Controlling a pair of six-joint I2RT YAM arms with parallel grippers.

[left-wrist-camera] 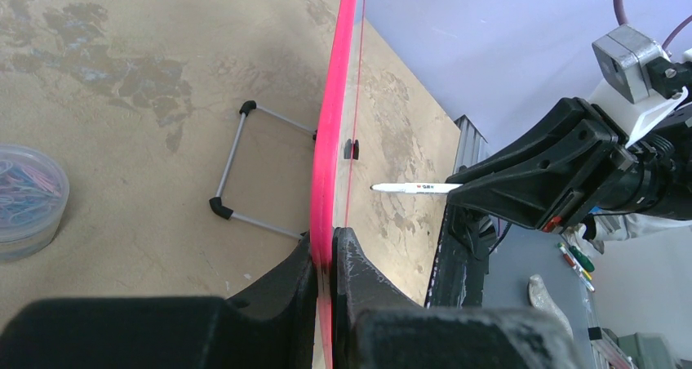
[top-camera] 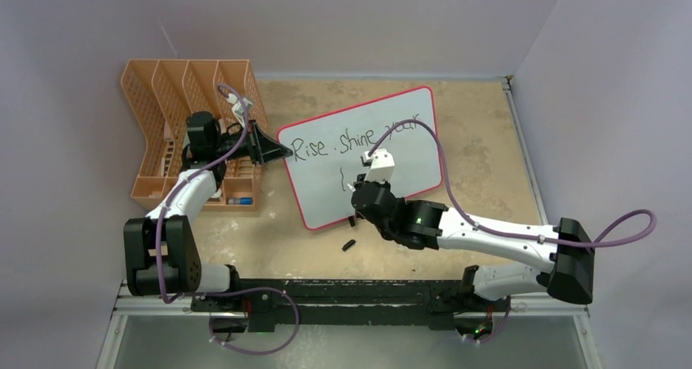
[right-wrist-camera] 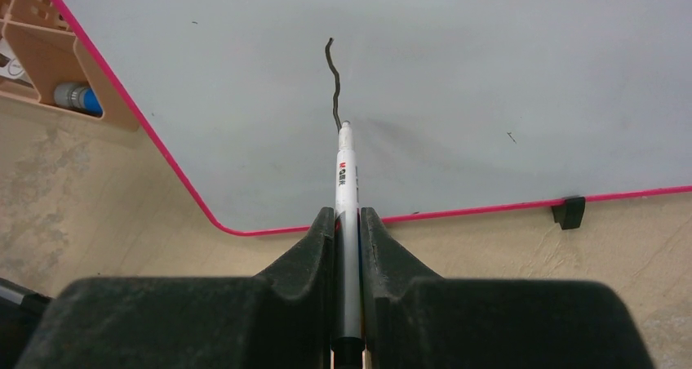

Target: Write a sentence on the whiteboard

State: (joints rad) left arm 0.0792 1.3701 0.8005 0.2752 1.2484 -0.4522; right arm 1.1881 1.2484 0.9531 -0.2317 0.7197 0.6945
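The whiteboard (top-camera: 400, 177) stands propped at the table's middle, white with a red-pink rim. The sentence (top-camera: 351, 139) reads "Rise . shine your" along its top, and a single wavy stroke (right-wrist-camera: 332, 83) stands below. My left gripper (top-camera: 280, 150) is shut on the board's left edge; in the left wrist view its jaws (left-wrist-camera: 329, 251) pinch the pink rim (left-wrist-camera: 334, 100). My right gripper (right-wrist-camera: 348, 218) is shut on a white marker (right-wrist-camera: 346, 173), with the tip just off the board, near the lower end of the stroke. The marker also shows in the left wrist view (left-wrist-camera: 412, 188).
An orange mesh file rack (top-camera: 175, 124) stands at the back left, holding a blue-capped bottle (right-wrist-camera: 77, 98). A small black cap (top-camera: 349, 244) lies on the table before the board. The board's wire stand (left-wrist-camera: 237, 165) and a clear tub of paper clips (left-wrist-camera: 24, 197) sit behind it.
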